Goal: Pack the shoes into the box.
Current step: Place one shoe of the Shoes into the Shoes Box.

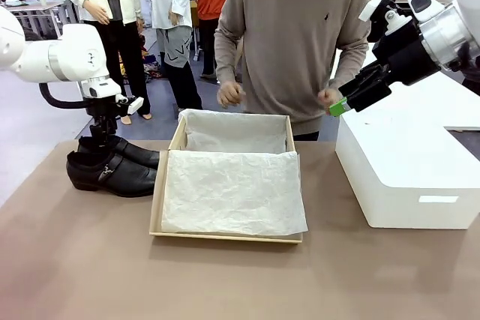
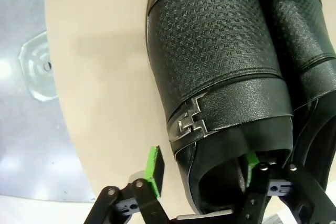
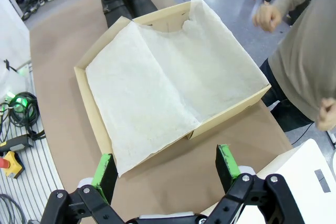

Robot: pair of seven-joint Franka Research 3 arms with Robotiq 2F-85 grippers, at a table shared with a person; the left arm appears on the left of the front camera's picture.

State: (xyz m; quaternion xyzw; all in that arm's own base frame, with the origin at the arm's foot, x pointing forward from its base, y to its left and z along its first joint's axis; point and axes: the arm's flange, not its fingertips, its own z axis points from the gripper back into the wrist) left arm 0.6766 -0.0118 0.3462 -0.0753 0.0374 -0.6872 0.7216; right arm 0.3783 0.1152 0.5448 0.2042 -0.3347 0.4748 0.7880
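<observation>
Brown tabletop (image 1: 75,260) carries a tan cardboard shoebox (image 1: 155,207), open and lined with crinkled white tissue paper (image 1: 232,192). Glossy black buckled dress shoes (image 1: 109,170) sit side by side just left of it, outside. Left gripper (image 2: 202,162) straddles one shoe's collar, pads not yet clamped. Right gripper (image 3: 167,169) hovers, jaws wide.

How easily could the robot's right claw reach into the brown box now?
Probably yes, easily: the right claw hangs open in the air near the box, which lies open with only paper inside; the person's hands are raised clear of it.
</observation>
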